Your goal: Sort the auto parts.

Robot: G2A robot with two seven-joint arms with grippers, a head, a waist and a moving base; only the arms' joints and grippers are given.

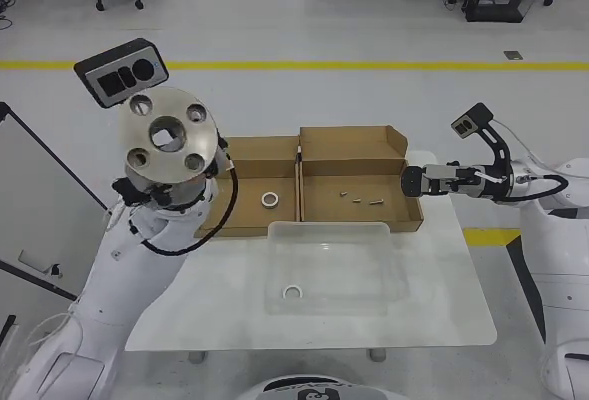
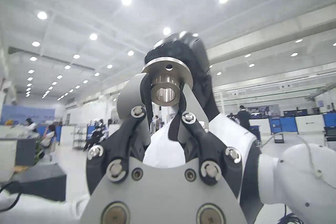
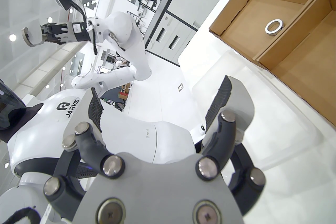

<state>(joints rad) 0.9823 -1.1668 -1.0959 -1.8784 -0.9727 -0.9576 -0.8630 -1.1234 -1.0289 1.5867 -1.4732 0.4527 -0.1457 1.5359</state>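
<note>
My left gripper [image 2: 164,93] is shut on a metal flanged hub [image 2: 167,83], gripping its short barrel. It is held high above the table's left side, so the round flange [image 1: 165,135] with its holes looms large in the top view. The right wrist view shows the same hub [image 3: 26,36] far off. My right gripper [image 3: 157,104] is open with nothing in it and hangs at the right cardboard box's outer edge [image 1: 411,181]. A metal ring [image 1: 269,199] lies in the left cardboard box [image 1: 244,150]. Small screws [image 1: 359,197] lie in the right box [image 1: 354,140].
A clear plastic tray [image 1: 374,240] stands on the white table in front of the boxes, with one white ring [image 1: 293,292] in it. A grey cabinet [image 1: 14,190] stands left of the table. The ring [image 3: 274,25] and tray rim [image 3: 262,78] also show from the right wrist.
</note>
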